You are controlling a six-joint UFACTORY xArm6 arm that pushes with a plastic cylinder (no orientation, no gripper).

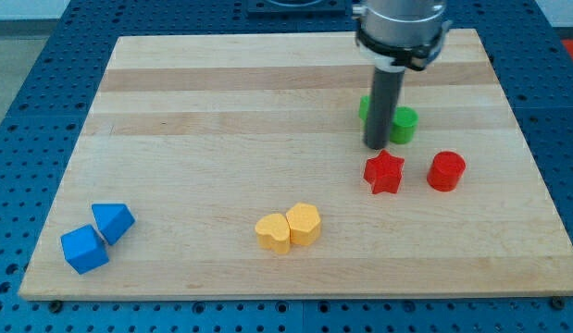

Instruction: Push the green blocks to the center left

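Two green blocks sit close together at the view's upper right. One green block [404, 124] shows to the right of the rod, round in shape. The other green block [364, 108] is mostly hidden behind the rod; its shape cannot be made out. My tip [376, 146] rests on the board just in front of them, between the two, and just above the red star [383, 172].
A red cylinder [445, 171] lies right of the red star. Two yellow blocks [289, 227] touch at the bottom middle. Two blue blocks [97, 237] sit at the bottom left. The wooden board [221, 120] lies on a blue perforated table.
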